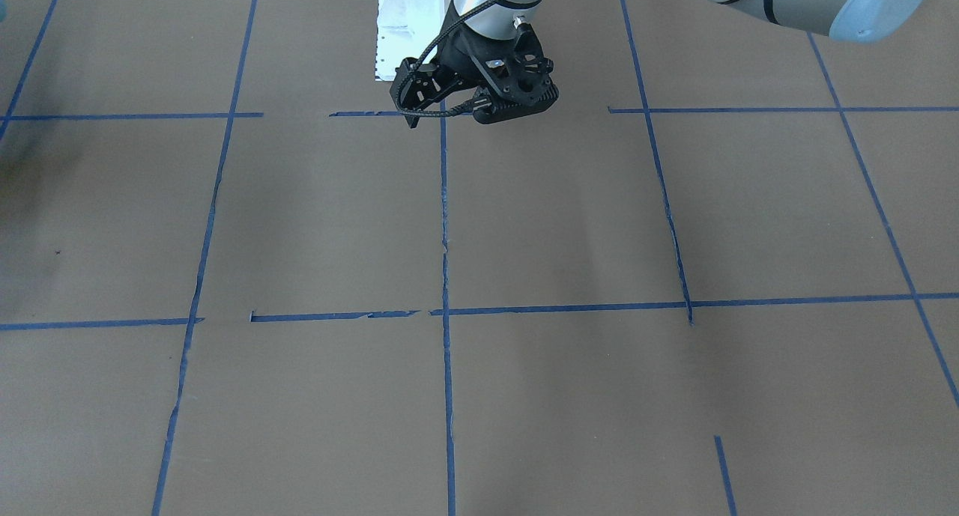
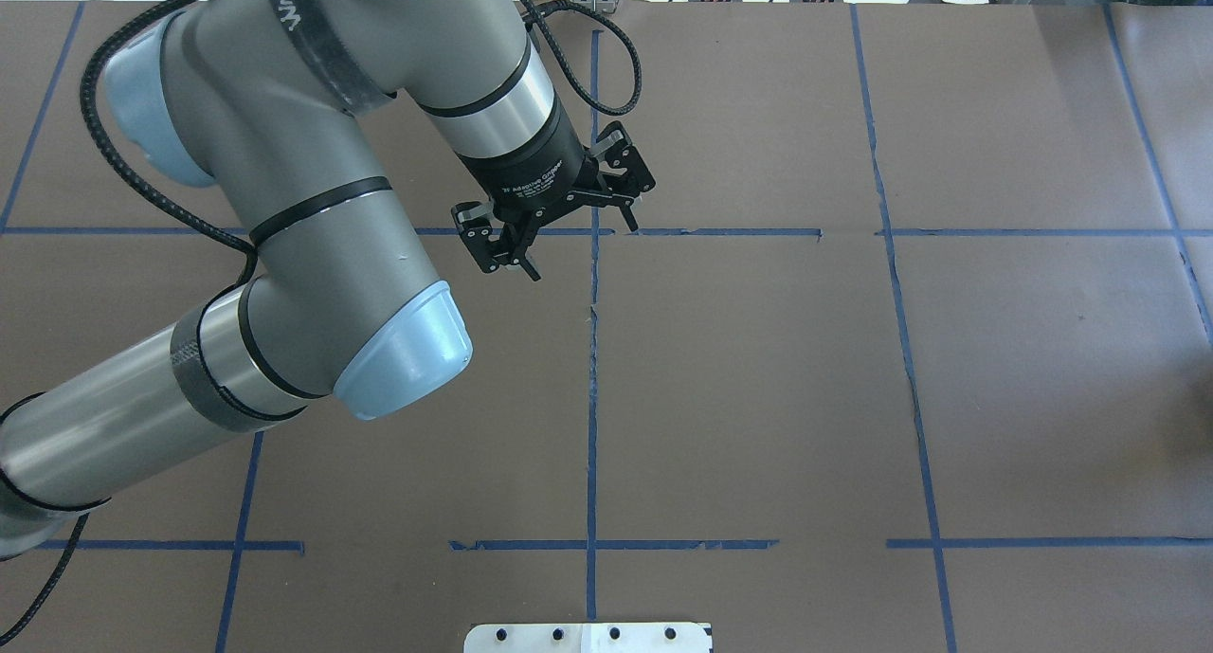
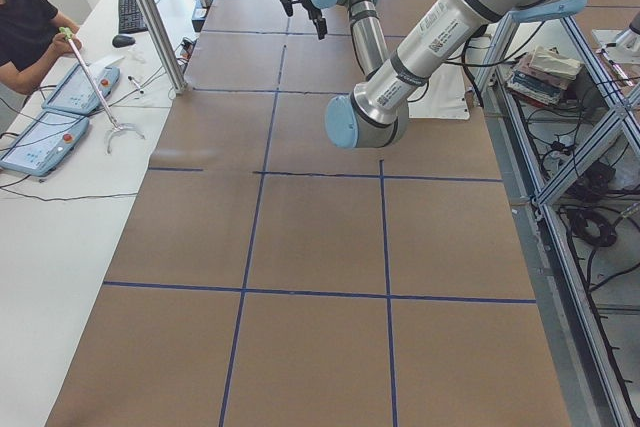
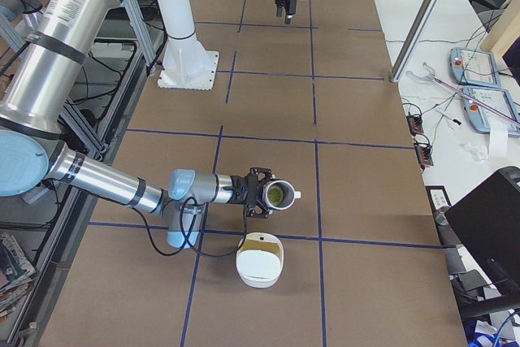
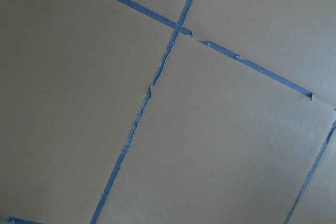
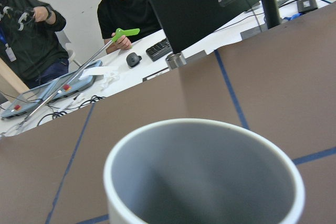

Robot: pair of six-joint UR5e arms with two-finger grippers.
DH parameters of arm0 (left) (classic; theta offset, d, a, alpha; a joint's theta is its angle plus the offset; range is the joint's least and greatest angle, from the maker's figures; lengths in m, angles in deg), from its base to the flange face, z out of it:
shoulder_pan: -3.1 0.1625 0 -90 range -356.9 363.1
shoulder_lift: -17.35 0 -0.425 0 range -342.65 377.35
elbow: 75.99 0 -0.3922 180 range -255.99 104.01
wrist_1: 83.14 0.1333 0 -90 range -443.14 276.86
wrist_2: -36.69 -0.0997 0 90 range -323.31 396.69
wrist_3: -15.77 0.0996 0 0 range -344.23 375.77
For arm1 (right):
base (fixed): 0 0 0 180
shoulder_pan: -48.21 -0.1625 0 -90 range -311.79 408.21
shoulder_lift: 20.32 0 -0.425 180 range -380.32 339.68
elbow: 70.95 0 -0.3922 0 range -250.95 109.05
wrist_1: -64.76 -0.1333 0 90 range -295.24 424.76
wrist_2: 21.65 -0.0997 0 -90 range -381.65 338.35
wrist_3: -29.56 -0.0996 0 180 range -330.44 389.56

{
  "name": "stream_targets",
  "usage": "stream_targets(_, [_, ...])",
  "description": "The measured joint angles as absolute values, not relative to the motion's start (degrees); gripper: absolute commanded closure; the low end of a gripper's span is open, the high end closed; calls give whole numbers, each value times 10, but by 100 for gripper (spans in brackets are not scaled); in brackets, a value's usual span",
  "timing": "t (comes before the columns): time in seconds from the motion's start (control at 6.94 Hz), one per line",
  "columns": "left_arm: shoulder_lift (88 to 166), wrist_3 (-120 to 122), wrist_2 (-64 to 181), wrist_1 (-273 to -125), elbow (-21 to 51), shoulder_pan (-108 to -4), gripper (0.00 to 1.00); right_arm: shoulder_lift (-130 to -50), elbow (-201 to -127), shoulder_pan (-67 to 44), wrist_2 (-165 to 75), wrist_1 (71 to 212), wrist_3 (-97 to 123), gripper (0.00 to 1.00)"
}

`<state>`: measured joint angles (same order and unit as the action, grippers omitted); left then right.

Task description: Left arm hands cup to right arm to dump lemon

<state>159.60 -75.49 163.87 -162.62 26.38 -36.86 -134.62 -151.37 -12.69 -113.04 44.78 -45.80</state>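
In the exterior right view, the near right arm's gripper [image 4: 262, 193] is at the off-white cup [image 4: 283, 187], which is off the table and lies sideways. A yellow-green lemon [image 4: 276, 196] shows inside its mouth. I cannot tell from this view how the jaws stand. The right wrist view shows the cup's rim and grey inside [image 6: 205, 182] up close, with no lemon and no fingers visible. The left gripper [image 2: 580, 245] is open and empty above the mid-table tape cross. It also shows in the front-facing view [image 1: 464, 111] and far off in the exterior right view [image 4: 284, 2].
A white bowl [image 4: 260, 262] sits on the table just in front of the cup. A white base plate [image 2: 588, 637] lies at the robot's edge. The left arm's elbow [image 2: 398, 359] hangs over the table's left half. Operators [image 6: 126, 3], a black monitor [image 6: 210, 3] and tablets are beyond the far edge.
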Motion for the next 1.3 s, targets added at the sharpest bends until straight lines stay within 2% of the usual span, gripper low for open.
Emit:
stream_targets(0.14, [1593, -755, 1637, -1627, 264, -368, 0, -1341, -1495, -176, -1180, 430, -522, 93])
stream_targets(0.87, [1589, -755, 1627, -1628, 266, -368, 0, -1294, -1483, -248, -1196, 377, -1062, 88])
stream_targets(1.3, [1591, -760, 1624, -1628, 271, -366, 0, -1273, -1386, -257, -1167, 243, -1269, 88])
